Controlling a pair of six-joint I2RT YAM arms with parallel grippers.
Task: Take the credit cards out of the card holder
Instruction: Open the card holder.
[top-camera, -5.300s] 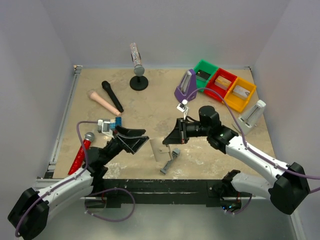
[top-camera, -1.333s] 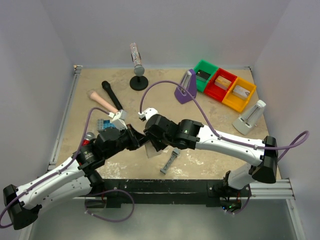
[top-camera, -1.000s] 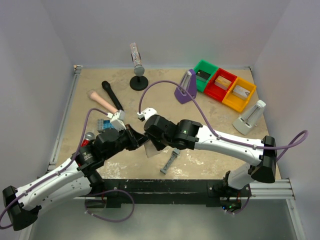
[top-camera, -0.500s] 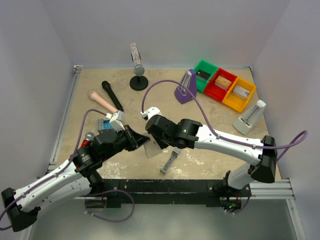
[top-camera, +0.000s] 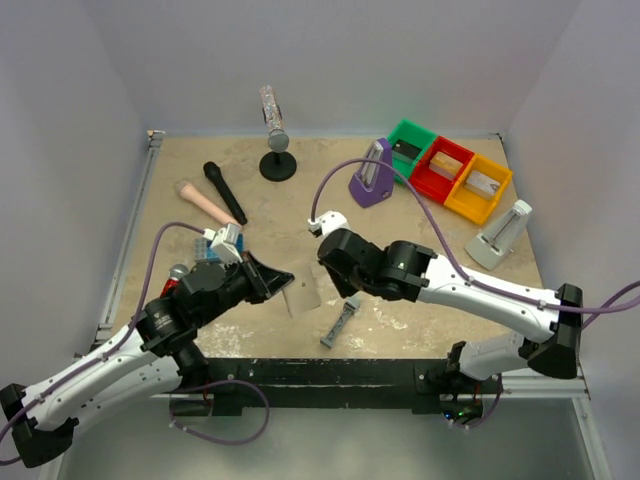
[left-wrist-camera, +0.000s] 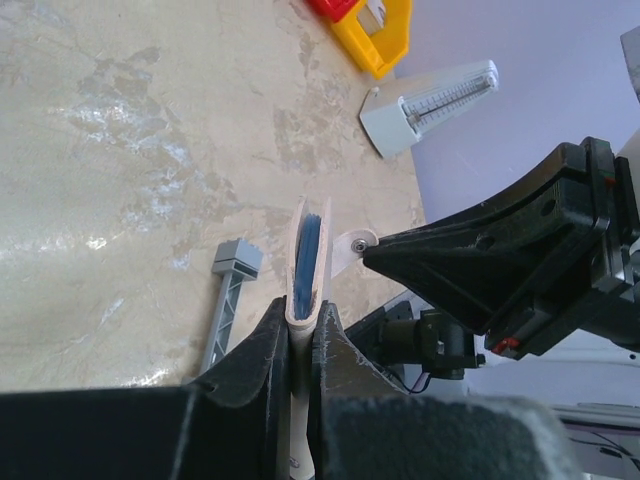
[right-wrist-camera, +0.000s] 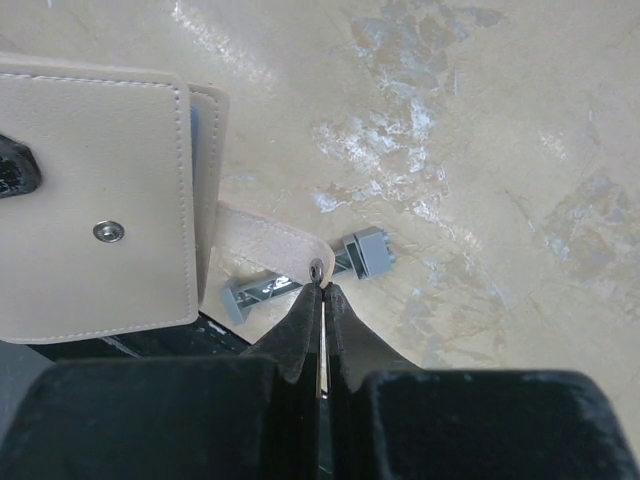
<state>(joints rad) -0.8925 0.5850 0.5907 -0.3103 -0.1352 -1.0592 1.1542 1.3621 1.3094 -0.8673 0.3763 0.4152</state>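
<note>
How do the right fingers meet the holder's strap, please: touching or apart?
Touching. The right wrist view shows the right fingers shut on the snap tip of the holder's strap.

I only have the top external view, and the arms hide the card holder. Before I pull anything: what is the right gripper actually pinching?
Observer: The right gripper is shut on the tip of the card holder's snap strap, right at its snap.
Operator: And the left?
Observer: The left gripper clamps the card holder by one edge, holding it edge-on.
Operator: Any cards showing?
Observer: Only a blue strip shows in the narrow gap between the halves; lining or card, I cannot tell.
</note>
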